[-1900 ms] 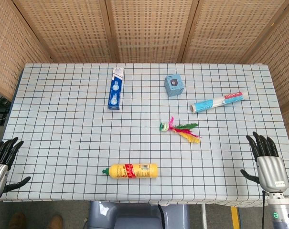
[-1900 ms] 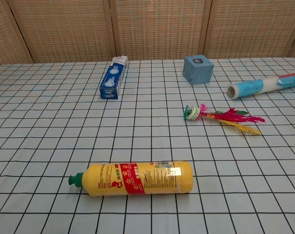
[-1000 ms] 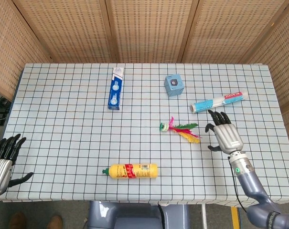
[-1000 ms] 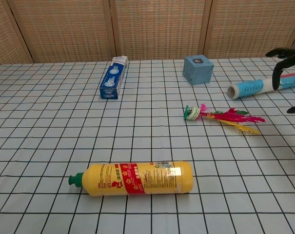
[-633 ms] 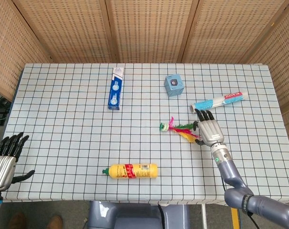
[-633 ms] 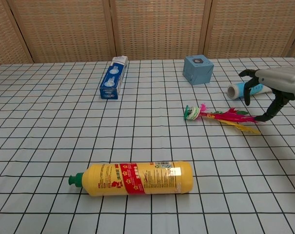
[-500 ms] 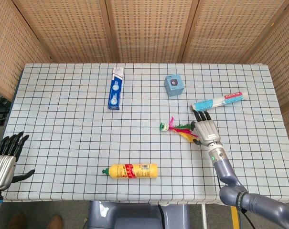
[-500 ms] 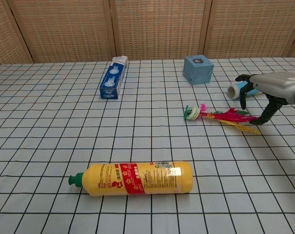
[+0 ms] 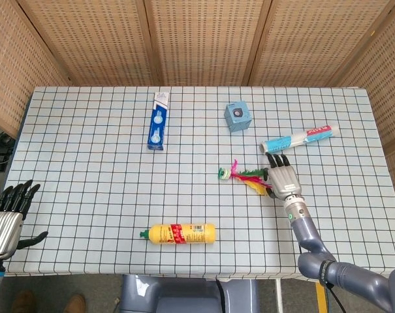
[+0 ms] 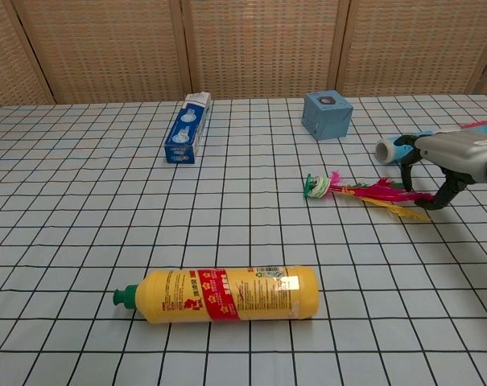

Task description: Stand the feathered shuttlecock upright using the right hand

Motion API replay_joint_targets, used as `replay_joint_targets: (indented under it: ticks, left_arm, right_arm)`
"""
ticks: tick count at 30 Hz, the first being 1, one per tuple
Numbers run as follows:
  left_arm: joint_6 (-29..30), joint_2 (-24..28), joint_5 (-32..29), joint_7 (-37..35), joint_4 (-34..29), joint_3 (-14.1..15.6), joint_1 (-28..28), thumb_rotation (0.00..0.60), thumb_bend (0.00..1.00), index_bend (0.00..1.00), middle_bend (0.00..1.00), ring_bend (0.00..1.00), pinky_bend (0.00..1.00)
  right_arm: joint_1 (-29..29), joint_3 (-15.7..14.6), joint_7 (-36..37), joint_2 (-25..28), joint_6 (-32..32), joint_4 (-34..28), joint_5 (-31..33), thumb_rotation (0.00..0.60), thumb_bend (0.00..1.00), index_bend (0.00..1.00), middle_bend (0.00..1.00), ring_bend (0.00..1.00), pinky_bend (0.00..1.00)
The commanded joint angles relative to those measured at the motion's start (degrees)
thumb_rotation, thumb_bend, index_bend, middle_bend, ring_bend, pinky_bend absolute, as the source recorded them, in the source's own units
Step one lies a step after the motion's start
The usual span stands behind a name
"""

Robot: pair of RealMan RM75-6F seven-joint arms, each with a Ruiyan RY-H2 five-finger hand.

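Note:
The feathered shuttlecock (image 9: 243, 176) (image 10: 357, 191) lies flat on the checked tablecloth, its green and white base pointing left and its pink, green and yellow feathers pointing right. My right hand (image 9: 281, 177) (image 10: 440, 161) hovers palm down just over the feather tips, fingers spread and curved, thumb reaching down beside the feathers. It holds nothing. My left hand (image 9: 6, 218) stays open at the table's front left corner, seen only in the head view.
A yellow bottle (image 9: 179, 233) (image 10: 227, 294) lies on its side near the front edge. A blue toothpaste box (image 9: 158, 120) (image 10: 187, 128) and a small blue cube box (image 9: 237, 117) (image 10: 327, 113) sit further back. A rolled tube (image 9: 299, 139) (image 10: 392, 147) lies just behind my right hand.
My right hand has come in from the front right corner to the feather end of the shuttlecock and lowered over it. The shuttlecock has not moved.

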Motion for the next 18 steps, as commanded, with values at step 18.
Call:
replay_joint_targets:
  ticks: [18]
  left_arm:
    - [-0.25,0.01,-0.37,0.16,-0.14,0.08,-0.23,0.600,0.00,0.00,0.00,0.00,0.00]
  right_arm:
    - [-0.25,-1.11,2.32,1.23,2.18,-0.37,-3.02,0.600,0.74,0.72,0.07,0.00,0.00]
